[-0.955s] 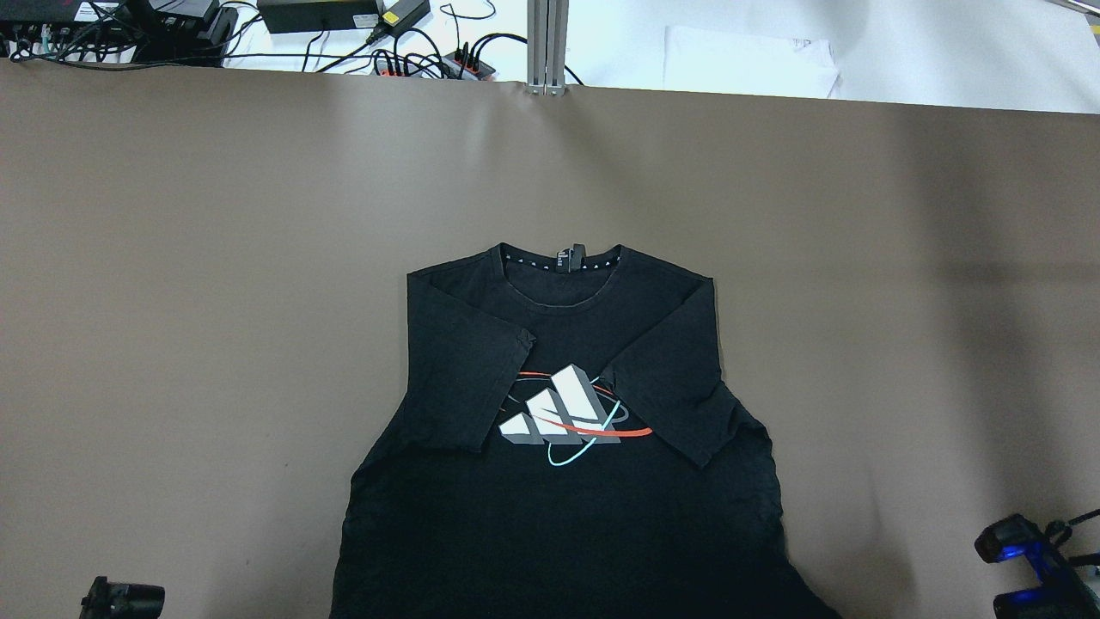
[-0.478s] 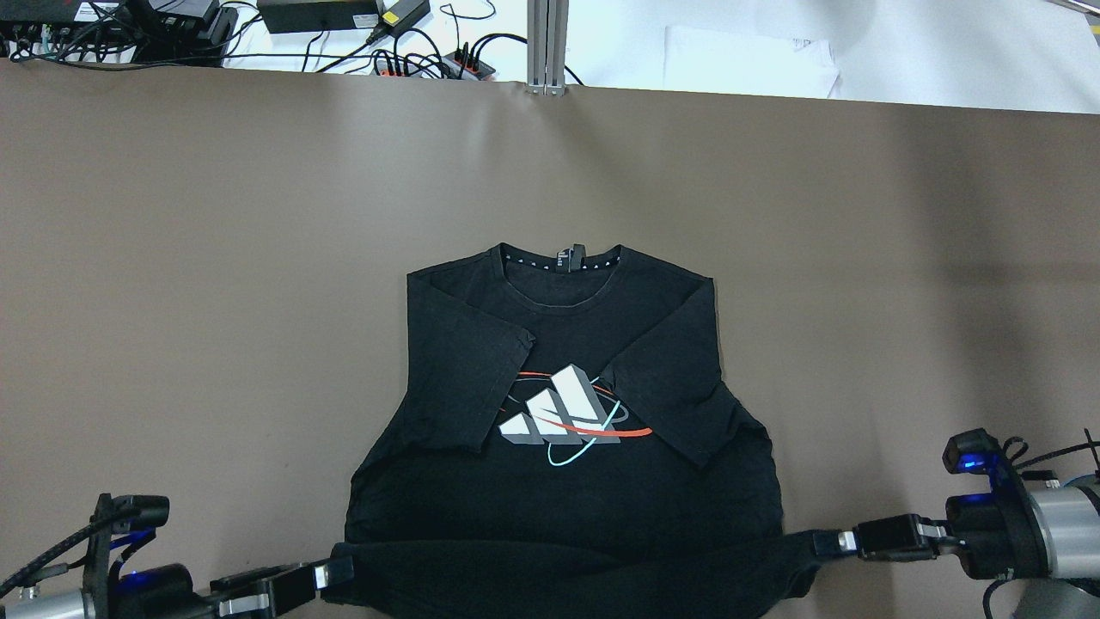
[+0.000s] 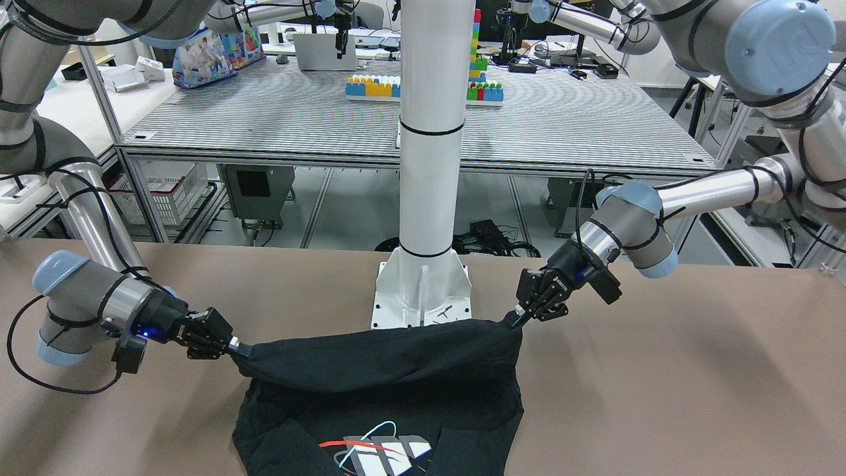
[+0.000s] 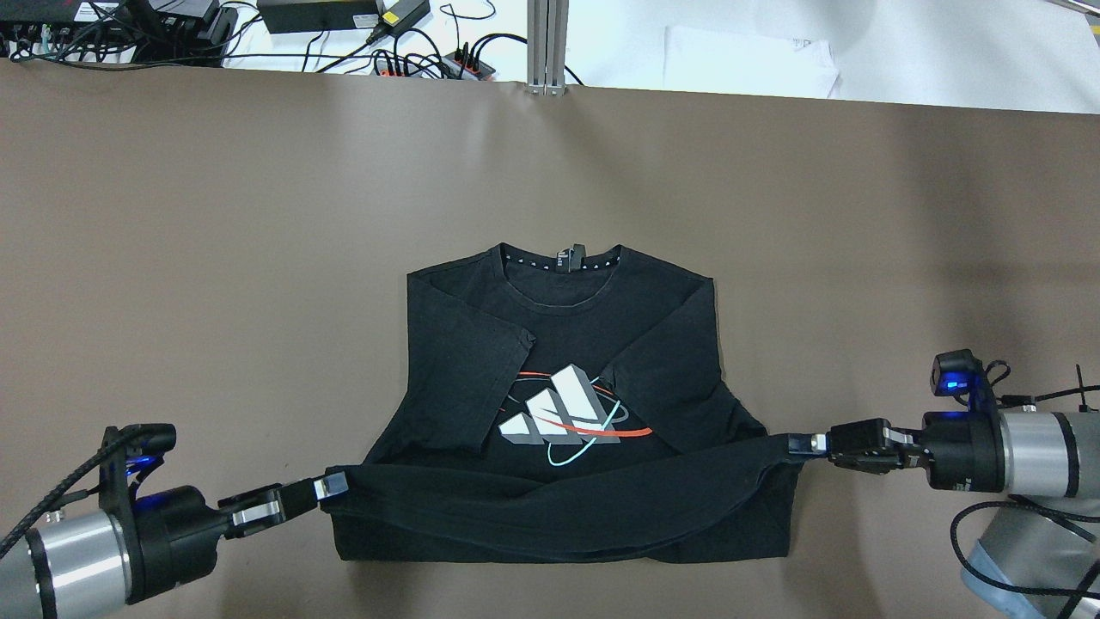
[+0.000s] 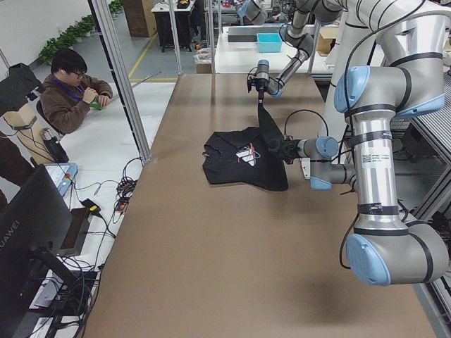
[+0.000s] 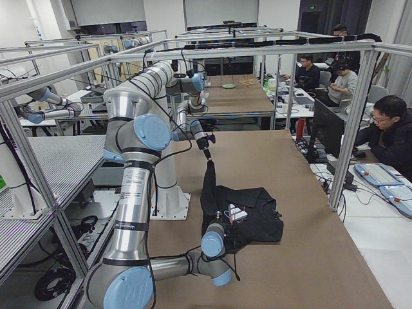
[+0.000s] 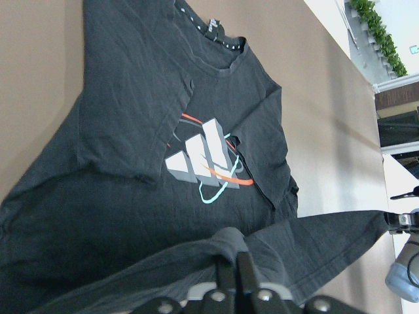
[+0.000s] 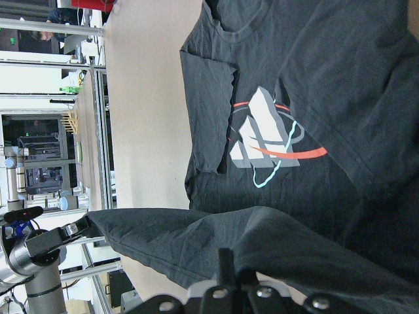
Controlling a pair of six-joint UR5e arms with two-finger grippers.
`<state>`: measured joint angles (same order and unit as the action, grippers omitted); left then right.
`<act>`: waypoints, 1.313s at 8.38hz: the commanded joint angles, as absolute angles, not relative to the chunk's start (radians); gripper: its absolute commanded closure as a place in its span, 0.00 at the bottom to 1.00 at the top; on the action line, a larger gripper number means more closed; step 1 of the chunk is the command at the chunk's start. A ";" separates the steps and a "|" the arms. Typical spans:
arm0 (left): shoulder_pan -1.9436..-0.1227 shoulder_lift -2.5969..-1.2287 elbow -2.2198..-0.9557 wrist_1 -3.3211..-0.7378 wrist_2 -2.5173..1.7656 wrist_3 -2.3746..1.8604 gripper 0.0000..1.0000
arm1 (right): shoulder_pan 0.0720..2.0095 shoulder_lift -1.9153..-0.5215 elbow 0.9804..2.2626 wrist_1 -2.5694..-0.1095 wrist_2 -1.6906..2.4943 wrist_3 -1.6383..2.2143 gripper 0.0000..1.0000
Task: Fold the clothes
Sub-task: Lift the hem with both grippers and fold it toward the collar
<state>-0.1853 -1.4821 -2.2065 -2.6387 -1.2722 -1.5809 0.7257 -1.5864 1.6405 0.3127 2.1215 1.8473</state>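
The clothes are one black T-shirt (image 4: 559, 331) with a white, red and cyan print (image 4: 567, 417), lying face up at the table's middle, sleeves folded in over the chest. My left gripper (image 4: 331, 487) is shut on the left corner of the bottom hem. My right gripper (image 4: 799, 444) is shut on the right corner. The hem (image 4: 559, 507) hangs stretched between them above the shirt's lower body, just below the print. In the front-facing view the left gripper (image 3: 514, 320) and right gripper (image 3: 239, 348) hold the raised hem (image 3: 383, 357). Both wrist views show fabric between shut fingers (image 7: 237, 278) (image 8: 224, 261).
The white pole (image 3: 429, 132) with its base plate (image 3: 423, 297) stands at the robot's side of the brown table (image 4: 215, 258). Cables and power strips (image 4: 412, 52), a metal post (image 4: 547, 43) and white paper (image 4: 748, 60) lie beyond the far edge. A seated person (image 5: 70, 95) is beside the table.
Both grippers have come into view holding the bottom hem and carried it away from the robot, over the shirt's lower part, up to just below the print. The right side leads slightly.
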 commanded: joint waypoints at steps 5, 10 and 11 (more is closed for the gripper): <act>-0.497 -1.773 -1.845 -2.600 -1.373 -1.572 1.00 | 0.750 -1.479 1.579 0.156 1.950 1.717 1.00; -0.597 -1.862 -1.678 -2.599 -1.431 -1.563 1.00 | 0.755 -1.428 1.525 0.007 1.810 1.591 1.00; -0.600 -1.861 -1.668 -2.599 -1.431 -1.551 1.00 | 0.768 -1.411 1.520 -0.039 1.801 1.573 1.00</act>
